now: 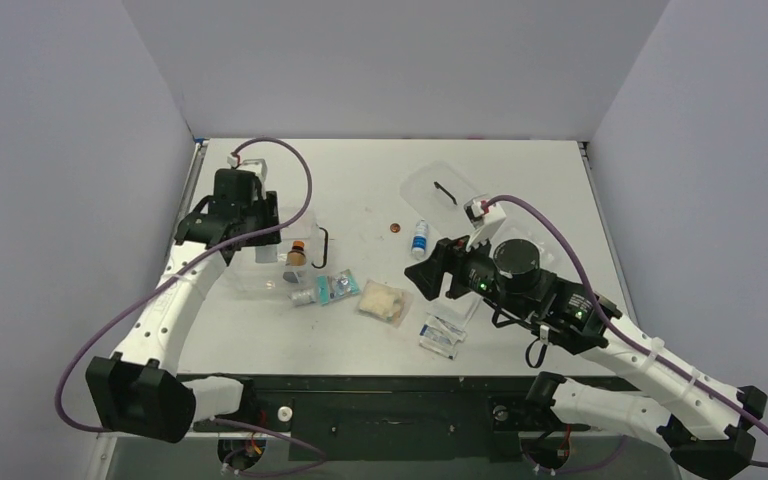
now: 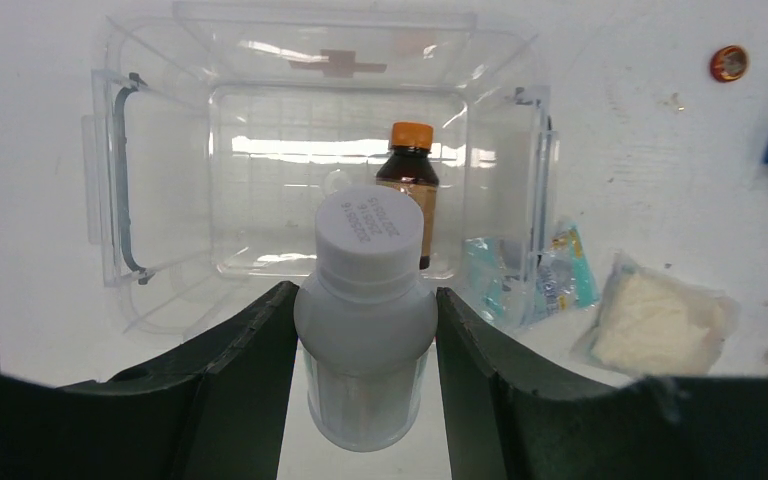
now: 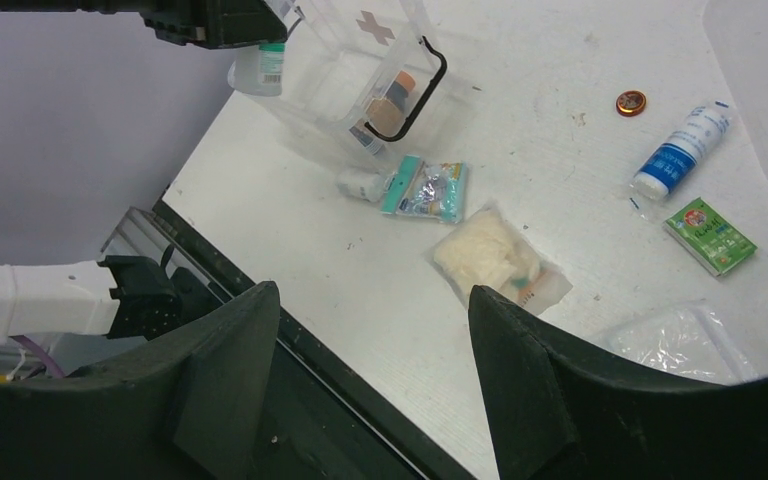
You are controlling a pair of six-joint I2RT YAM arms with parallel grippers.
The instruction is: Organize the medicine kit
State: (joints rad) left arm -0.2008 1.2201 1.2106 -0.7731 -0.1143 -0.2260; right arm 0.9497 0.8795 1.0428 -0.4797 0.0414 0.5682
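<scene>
The medicine kit (image 1: 253, 281) is a clear box with a red cross, open, at the left of the table. A brown bottle with an orange cap (image 1: 296, 255) stands inside it, also in the left wrist view (image 2: 412, 190). My left gripper (image 1: 260, 232) is shut on a white capped bottle (image 2: 365, 310), held just in front of the kit (image 2: 170, 200). The right wrist view shows that bottle (image 3: 260, 68) over the kit's near edge (image 3: 335, 75). My right gripper (image 1: 430, 278) is open and empty above the table's middle (image 3: 375, 300).
Loose on the table: a teal packet (image 1: 338, 288), a small white bottle (image 1: 303, 297), a gauze pack (image 1: 385, 300), clear sachets (image 1: 443, 335), a blue-white bottle (image 1: 419, 238), an orange disc (image 1: 394, 228), a green box (image 3: 710, 235). The clear lid (image 1: 445, 190) lies behind.
</scene>
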